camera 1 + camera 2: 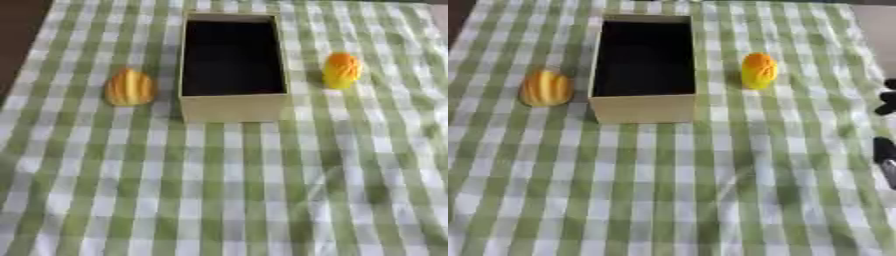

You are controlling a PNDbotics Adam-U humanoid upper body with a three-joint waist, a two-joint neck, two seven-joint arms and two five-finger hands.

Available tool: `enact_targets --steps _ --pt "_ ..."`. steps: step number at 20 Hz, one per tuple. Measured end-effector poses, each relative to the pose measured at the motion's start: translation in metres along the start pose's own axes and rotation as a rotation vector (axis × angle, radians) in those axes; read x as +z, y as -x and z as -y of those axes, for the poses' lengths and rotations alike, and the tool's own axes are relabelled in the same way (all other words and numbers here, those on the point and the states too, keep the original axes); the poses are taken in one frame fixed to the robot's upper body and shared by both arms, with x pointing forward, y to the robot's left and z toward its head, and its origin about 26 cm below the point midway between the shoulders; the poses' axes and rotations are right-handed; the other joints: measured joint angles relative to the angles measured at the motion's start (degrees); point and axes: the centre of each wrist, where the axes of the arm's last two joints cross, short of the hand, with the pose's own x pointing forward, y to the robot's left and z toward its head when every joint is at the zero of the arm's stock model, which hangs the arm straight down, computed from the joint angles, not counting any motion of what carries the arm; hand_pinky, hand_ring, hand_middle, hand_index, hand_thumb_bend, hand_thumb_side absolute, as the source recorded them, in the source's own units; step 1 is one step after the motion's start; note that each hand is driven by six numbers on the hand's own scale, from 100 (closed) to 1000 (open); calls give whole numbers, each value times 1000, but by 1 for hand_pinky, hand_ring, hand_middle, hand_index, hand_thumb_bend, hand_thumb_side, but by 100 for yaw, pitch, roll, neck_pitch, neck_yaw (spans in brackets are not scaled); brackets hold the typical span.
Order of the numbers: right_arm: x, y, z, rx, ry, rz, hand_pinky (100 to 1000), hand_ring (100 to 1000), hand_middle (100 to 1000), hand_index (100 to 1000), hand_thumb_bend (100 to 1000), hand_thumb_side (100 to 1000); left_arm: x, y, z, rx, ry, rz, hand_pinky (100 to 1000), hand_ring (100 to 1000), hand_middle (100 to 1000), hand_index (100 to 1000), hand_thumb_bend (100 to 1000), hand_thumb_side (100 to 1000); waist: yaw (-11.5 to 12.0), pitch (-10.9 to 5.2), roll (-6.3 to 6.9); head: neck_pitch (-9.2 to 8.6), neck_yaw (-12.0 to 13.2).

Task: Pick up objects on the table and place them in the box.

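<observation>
Green-and-white checked cloth (227, 190) covers your worktop. Your open tan cardboard box (233, 107) sits at twelve o'clock, dark inside and seemingly empty. A ribbed orange-yellow rounded object (129, 87) lies just beside it at nine o'clock; a smaller orange-and-yellow upright object (340, 70) stands near at three. Flanking the box probably keeps each within one arm's reach. Your right hand (885, 102) barely shows at the right edge; its fingers cannot be judged. Left hand unseen.
</observation>
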Motion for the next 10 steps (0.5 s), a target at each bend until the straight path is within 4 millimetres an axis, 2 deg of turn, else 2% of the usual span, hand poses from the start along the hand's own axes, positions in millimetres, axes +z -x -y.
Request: enact_targets --steps 4,10 --pt "-16 -1 8 105 -110 -25 892 903 756 883 100 198 0 0 1 4 7 -2 825 647 649 846 100 648 19 27 -2 -39 -46" --pt "-35 -5 11 164 -221 -37 893 911 800 895 100 206 -1 0 4 18 21 -5 826 646 649 846 100 648 105 32 -33 -97 -130"
